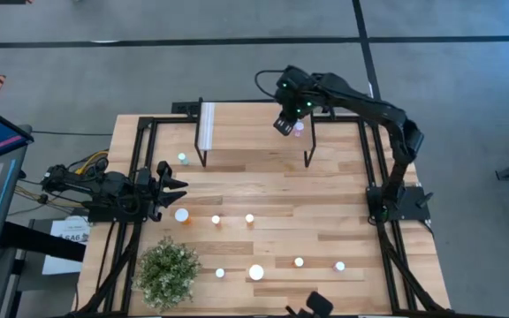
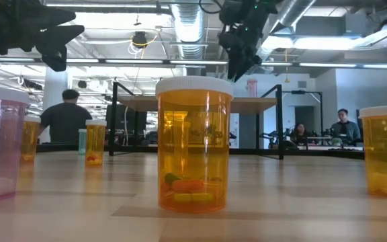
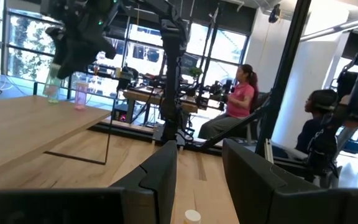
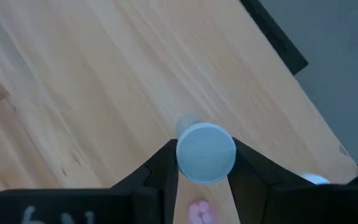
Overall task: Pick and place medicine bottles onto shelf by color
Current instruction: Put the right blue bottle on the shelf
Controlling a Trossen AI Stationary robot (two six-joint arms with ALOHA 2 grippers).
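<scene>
The right arm is reaching out over the shelf (image 1: 254, 132), and its right tool (image 4: 205, 163) is clamping a small bottle with a white cap (image 4: 206, 153) between its two dark fingers, holding it above the light-wood planks near the shelf's right end. In the overhead view the right tool (image 1: 288, 119) is hanging just above a pink bottle (image 1: 300, 128) that is already standing on the shelf. From the left wrist camera, a pale green bottle (image 3: 52, 91) and a pink one (image 3: 80, 97) are showing on the shelf close together, under the dark tool.

The left arm is resting at the tabletop's left edge, its left tool (image 1: 173, 187) pointing inward with its fingers (image 3: 160, 171) standing apart and holding nothing.

The rest of the medicine bottles are waiting scattered on the tabletop (image 1: 325, 190): a teal one (image 1: 183, 159) by the shelf's white strip, several white-capped ones in front of the left tool and along the near side, one of them larger (image 1: 256, 273). At table level a big orange bottle (image 2: 194, 144) is standing closest to the camera.

A green bushy plant (image 1: 167, 271) is sitting at the near left corner. People are sitting and standing in the room behind.
</scene>
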